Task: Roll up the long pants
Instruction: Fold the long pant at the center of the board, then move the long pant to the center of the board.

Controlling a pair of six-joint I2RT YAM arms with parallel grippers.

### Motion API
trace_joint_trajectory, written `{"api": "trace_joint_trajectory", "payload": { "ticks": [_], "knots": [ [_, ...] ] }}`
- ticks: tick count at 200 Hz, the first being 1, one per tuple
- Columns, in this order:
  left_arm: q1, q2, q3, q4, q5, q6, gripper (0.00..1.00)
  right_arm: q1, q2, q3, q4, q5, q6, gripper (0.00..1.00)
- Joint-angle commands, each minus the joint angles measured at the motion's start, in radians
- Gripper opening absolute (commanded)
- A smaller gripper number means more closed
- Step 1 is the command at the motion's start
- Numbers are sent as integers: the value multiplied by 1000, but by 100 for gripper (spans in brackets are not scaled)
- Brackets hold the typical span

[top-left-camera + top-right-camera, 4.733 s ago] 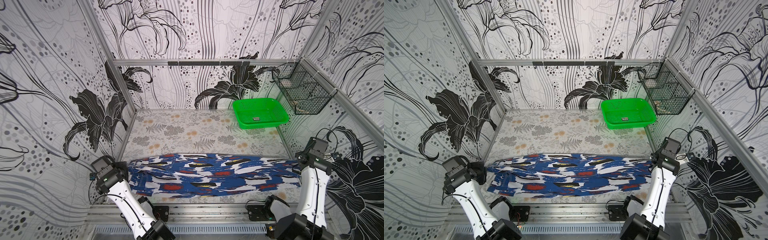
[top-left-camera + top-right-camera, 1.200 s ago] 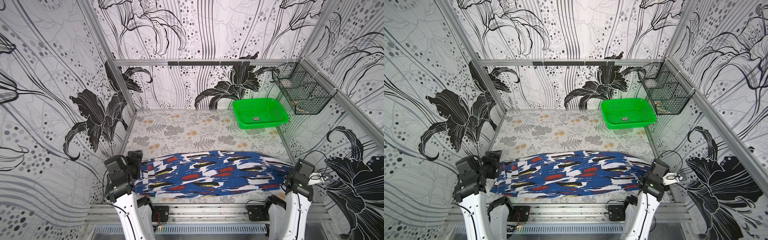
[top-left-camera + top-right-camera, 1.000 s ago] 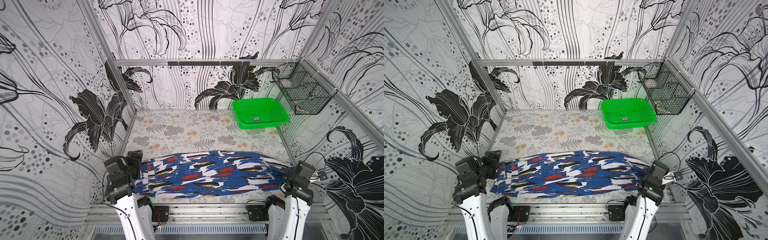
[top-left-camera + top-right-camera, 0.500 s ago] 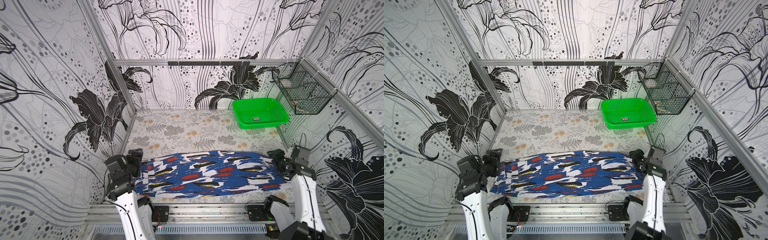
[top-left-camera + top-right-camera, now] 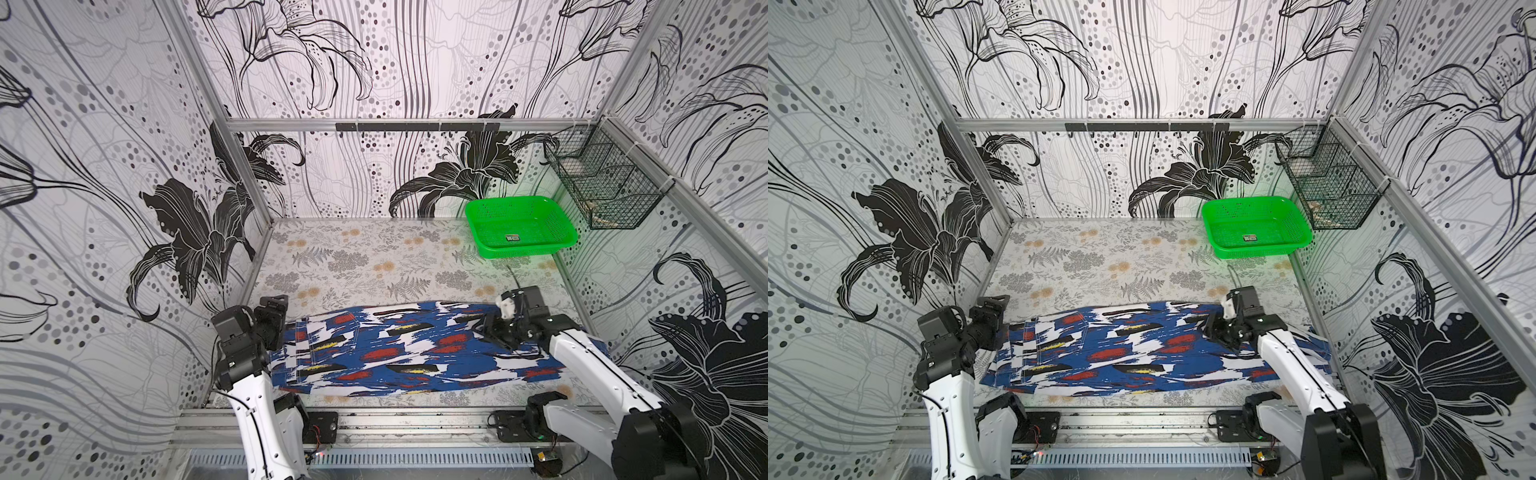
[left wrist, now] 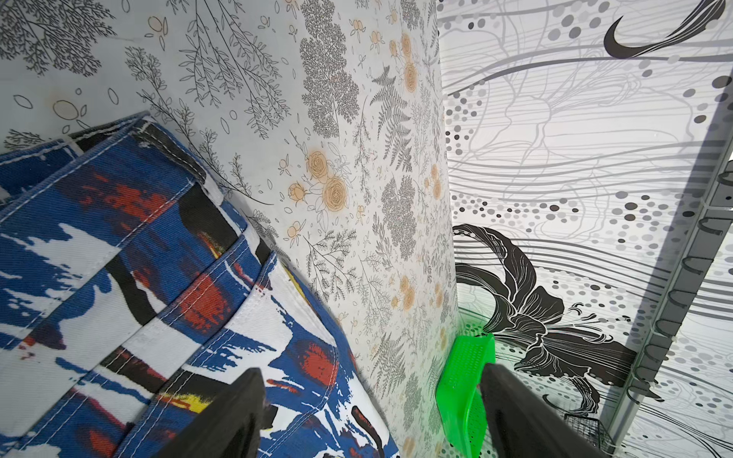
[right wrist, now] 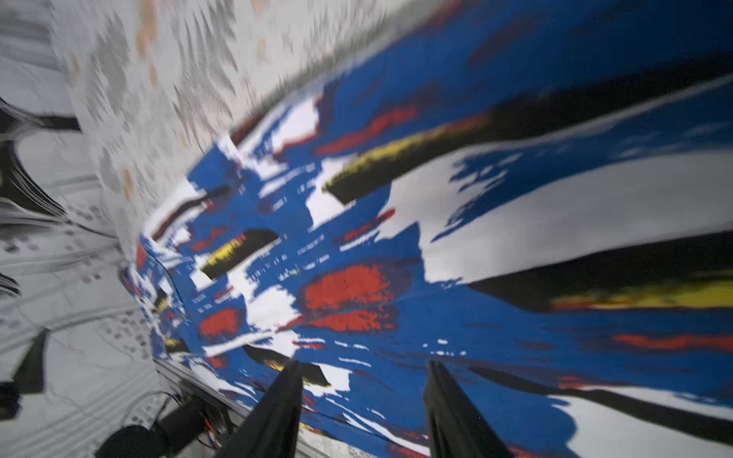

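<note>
The long pants point(image 5: 399, 353) point(image 5: 1133, 353), blue with white, black, red and yellow patches, lie flat along the front of the table in both top views. Their stitched waistband end point(image 6: 139, 297) points left. My left gripper point(image 5: 277, 307) point(image 6: 369, 372) hovers open at that left end, one finger over the fabric and the other over bare table. My right gripper point(image 5: 488, 332) point(image 7: 363, 363) hangs low over the right part of the pants point(image 7: 436, 238), open with nothing between its fingers. The right arm covers part of the leg end.
A green plastic basket point(image 5: 519, 226) point(image 5: 1254, 226) point(image 6: 464, 380) stands at the back right corner of the floral table point(image 5: 374, 257). A black wire basket point(image 5: 602, 183) hangs on the right wall. Patterned walls close in three sides, and a metal rail point(image 5: 395, 419) runs along the front.
My right gripper has swung from beyond the pants' right end inward over the fabric, toward the middle. The left gripper has hardly moved and the pants lie as before.
</note>
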State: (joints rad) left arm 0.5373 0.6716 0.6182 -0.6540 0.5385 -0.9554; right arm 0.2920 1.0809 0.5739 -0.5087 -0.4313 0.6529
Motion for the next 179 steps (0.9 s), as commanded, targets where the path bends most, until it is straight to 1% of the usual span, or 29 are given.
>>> {"api": "trace_joint_trajectory", "payload": {
  "ticks": [1, 19, 42, 63, 81, 91, 97, 100, 107, 110, 113, 119, 126, 130, 137, 141, 148, 158, 179],
  "knots": [
    [-6, -1, -44, 57, 54, 17, 88, 111, 43, -62, 132, 60, 118, 54],
    [-5, -5, -76, 81, 121, 9, 87, 165, 55, -99, 210, 114, 168, 54],
    [-9, -28, -87, 91, 215, 23, 85, 170, 90, -129, 306, 121, 204, 54],
    [-67, -35, -89, 95, 226, 26, 85, 171, 148, -106, 323, 142, 196, 54],
    [-105, -35, -116, 147, 247, -16, 84, 175, 168, -77, 332, 150, 196, 53],
    [-133, -32, -128, 189, 259, -45, 77, 177, 145, -52, 302, 184, 185, 50],
    [-153, -25, -134, 209, 261, -58, 70, 177, 117, -33, 260, 227, 172, 48],
    [-168, -20, -135, 218, 259, -61, 65, 177, 102, -20, 230, 259, 164, 46],
    [-205, 0, -132, 231, 252, -59, 44, 177, 67, 13, 153, 349, 137, 39],
    [-222, 14, -126, 228, 244, -51, 38, 177, 53, 29, 117, 384, 125, 33],
    [-242, 30, -119, 220, 229, -41, 32, 177, 42, 46, 81, 433, 114, 25],
    [-282, 67, -100, 189, 194, -18, 25, 177, 23, 79, 17, 515, 91, 12],
    [-331, 115, -77, 153, 156, 10, 17, 175, 12, 116, -50, 589, 65, 3],
    [-357, 144, -68, 145, 137, 22, 13, 168, 11, 136, -80, 631, 48, 0],
    [-402, 195, -54, 137, 107, 34, 6, 150, 17, 169, -124, 683, 17, 0],
    [-424, 226, -46, 132, 94, 41, 0, 139, 23, 187, -143, 702, 1, 0],
    [-460, 276, -28, 116, 65, 47, 0, 115, 37, 214, -170, 714, -21, 0],
    [-509, 330, -4, 113, 37, 51, 0, 79, 54, 239, -190, 691, -48, 0],
    [-581, 374, 36, 104, -36, 55, 0, 29, 73, 234, -182, 620, -70, 0]
  ]
}}
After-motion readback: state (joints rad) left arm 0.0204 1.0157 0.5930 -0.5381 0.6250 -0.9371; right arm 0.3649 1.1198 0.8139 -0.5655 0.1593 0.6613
